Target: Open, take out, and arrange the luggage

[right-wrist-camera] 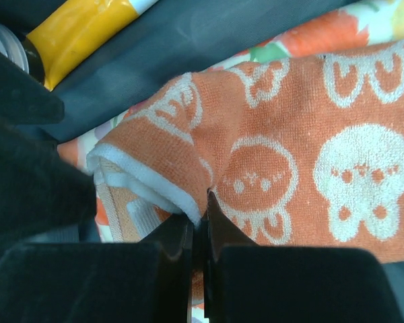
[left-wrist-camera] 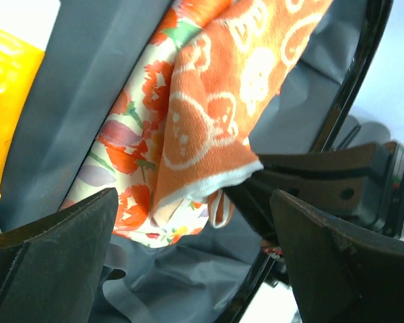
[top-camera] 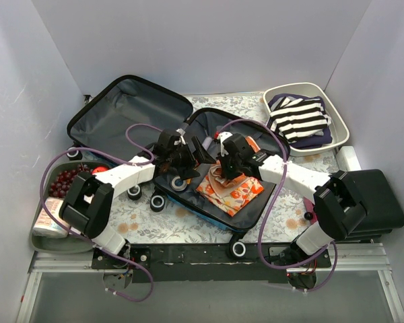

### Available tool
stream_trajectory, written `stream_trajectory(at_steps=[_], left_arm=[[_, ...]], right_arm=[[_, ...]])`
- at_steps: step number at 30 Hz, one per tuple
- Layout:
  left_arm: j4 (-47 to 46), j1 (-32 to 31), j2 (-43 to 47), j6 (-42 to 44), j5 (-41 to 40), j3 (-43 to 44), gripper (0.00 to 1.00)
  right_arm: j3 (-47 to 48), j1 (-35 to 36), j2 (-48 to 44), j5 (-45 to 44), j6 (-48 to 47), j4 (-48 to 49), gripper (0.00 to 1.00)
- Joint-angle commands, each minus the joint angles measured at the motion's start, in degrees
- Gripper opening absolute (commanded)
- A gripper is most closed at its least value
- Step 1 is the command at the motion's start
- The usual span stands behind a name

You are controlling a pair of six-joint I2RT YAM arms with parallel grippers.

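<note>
As two robot arms meet over it, the one luggage [top-camera: 131, 111] on the table lies opened flat at centre, its grey-lined lid thrown back toward the far left and its deeper half nearest the arms. The right gripper [right-wrist-camera: 200, 229] has its jaws pressed together on the white-hemmed edge of one orange towel [right-wrist-camera: 310, 155] printed with white rounded figures, pinching a fold of it. The left gripper [left-wrist-camera: 195, 232] hangs just beside that hem with its jaws wide apart, holding nothing. Two cloths show in the case: the towel and, under it, one floral cloth [top-camera: 234, 194] in orange, red and cream. One yellow-and-white packet [right-wrist-camera: 81, 30] lies against the lining next to them.

Around the case stand three other containers. One white tub [top-camera: 337, 111] at the far right holds one black-and-white striped garment [top-camera: 297, 120] over dark fabric. One grey-green tray [top-camera: 50, 243] at the near left carries one bunch of dark red grapes [top-camera: 64, 180] and one white packet [top-camera: 50, 219]. One flat black case [top-camera: 380, 195] sits at the right edge, behind the right arm.

The table wears a pale covering [top-camera: 182, 225] with a faint floral pattern. One metal rail [top-camera: 202, 259] runs along its near edge, where both arm bases are bolted. Plain white walls [top-camera: 202, 40] close in the back and both sides.
</note>
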State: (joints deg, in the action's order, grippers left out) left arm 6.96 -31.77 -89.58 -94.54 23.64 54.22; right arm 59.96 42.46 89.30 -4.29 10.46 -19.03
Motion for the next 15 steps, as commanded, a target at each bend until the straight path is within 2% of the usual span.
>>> stream_trajectory(at_steps=[1, 6, 9, 10, 11, 13, 14, 15], left_arm=[[-2.30, 0.04, -0.50, -9.08, -2.90, -0.51, 0.98], [-1.95, -0.22, -2.79, -10.49, -2.37, 0.10, 0.97], [-1.34, -0.84, -4.45, -11.01, -2.55, 0.80, 0.91], [-1.34, -1.01, -4.98, -11.28, -2.11, 1.06, 0.82], [-1.34, -1.28, -5.69, -11.37, -1.76, 1.59, 0.78], [-0.81, -1.63, -6.92, -11.10, -1.58, 2.91, 0.70], [-0.29, -2.06, -7.10, -10.67, -1.93, 3.35, 0.60], [0.15, -2.07, -7.19, -10.58, -2.36, 3.53, 0.55]], right_arm=[[-2.83, -0.01, -3.25, 3.85, 4.65, 6.45, 0.01], [-5.20, -0.01, -4.13, 7.81, 6.77, 10.23, 0.01], [-6.00, -0.01, -4.48, 8.95, 7.56, 11.46, 0.01], [-6.52, -0.01, -4.66, 8.78, 7.73, 11.82, 0.01], [-6.88, -0.01, -4.92, 8.78, 7.91, 12.34, 0.01], [-7.93, -0.01, -5.36, 9.65, 8.26, 13.75, 0.09], [-7.85, -0.01, -5.27, 9.92, 8.52, 13.75, 0.11], [-7.76, -0.01, -5.01, 10.01, 8.53, 13.58, 0.13]])
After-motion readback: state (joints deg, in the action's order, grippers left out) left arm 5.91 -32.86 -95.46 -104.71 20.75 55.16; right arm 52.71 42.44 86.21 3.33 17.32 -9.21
